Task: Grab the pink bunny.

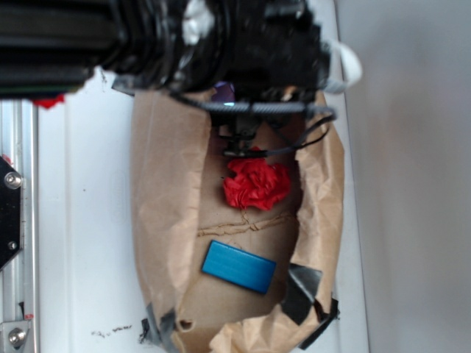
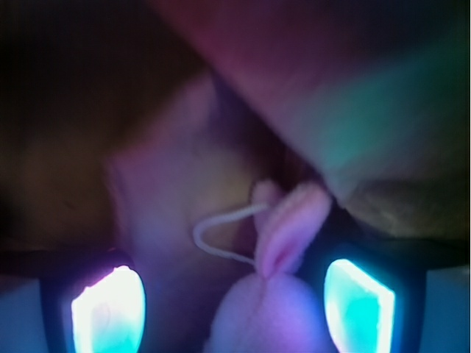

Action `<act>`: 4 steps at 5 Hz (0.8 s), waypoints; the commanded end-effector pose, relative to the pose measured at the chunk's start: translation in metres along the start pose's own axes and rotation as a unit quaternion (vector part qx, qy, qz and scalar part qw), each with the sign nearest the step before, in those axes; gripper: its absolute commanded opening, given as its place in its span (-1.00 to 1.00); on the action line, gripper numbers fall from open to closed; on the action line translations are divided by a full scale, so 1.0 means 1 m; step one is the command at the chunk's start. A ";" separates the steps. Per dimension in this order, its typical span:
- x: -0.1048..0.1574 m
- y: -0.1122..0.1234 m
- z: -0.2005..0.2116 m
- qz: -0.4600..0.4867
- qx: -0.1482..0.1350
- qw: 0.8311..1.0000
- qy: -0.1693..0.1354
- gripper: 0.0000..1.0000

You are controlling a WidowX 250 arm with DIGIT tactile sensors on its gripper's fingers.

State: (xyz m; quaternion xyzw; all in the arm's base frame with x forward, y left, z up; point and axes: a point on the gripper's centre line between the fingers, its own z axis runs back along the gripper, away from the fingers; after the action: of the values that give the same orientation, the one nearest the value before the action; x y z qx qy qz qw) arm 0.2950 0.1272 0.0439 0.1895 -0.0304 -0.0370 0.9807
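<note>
at the far left of the exterior view a silver metal rail [image 1: 22,220] runs along the edge of the white worktop [image 1: 81,220], with a few dark specks near the bottom. to the right of that lies a crumpled brown paper bag [image 1: 165,206], spread flat and turned up at its sides, with patches of black tape [image 1: 305,290] at its lower corners. taking the red paper ball [image 1: 256,184] as the landmark, a blue rectangular block [image 1: 238,266] rests on the paper just below it and slightly left, apart from it. directly above the ball the black arm [image 1: 162,37] fills the top of the view and reaches down into the bag, a black cable [image 1: 257,108] looping across it; the lower tip of the arm sits just above the ball, close to touching.

the pink bunny is hidden in the exterior view. in the wrist view the pink bunny [image 2: 276,309] sits between the two glowing pads [image 2: 110,312], its rounded body low in the middle, a folded ear rising toward the right pad, and its thin white string loop [image 2: 221,235] curling out to the left. the gripper [image 2: 235,312] has its jaws spread to either side of the bunny with gaps visible, so they look released and not pressing on it.
</note>
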 end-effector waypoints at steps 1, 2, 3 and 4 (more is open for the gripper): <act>-0.003 0.010 -0.019 -0.022 0.123 0.992 0.029 1.00; -0.005 0.007 -0.018 -0.039 0.130 0.990 0.030 1.00; -0.003 0.009 -0.013 -0.019 0.118 0.993 0.019 -1.00; -0.006 0.010 -0.009 -0.017 0.113 0.993 0.007 -1.00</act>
State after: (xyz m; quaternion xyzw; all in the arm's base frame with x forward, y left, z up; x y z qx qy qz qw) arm 0.2906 0.1344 0.0350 0.2994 -0.0172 -0.0690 0.9515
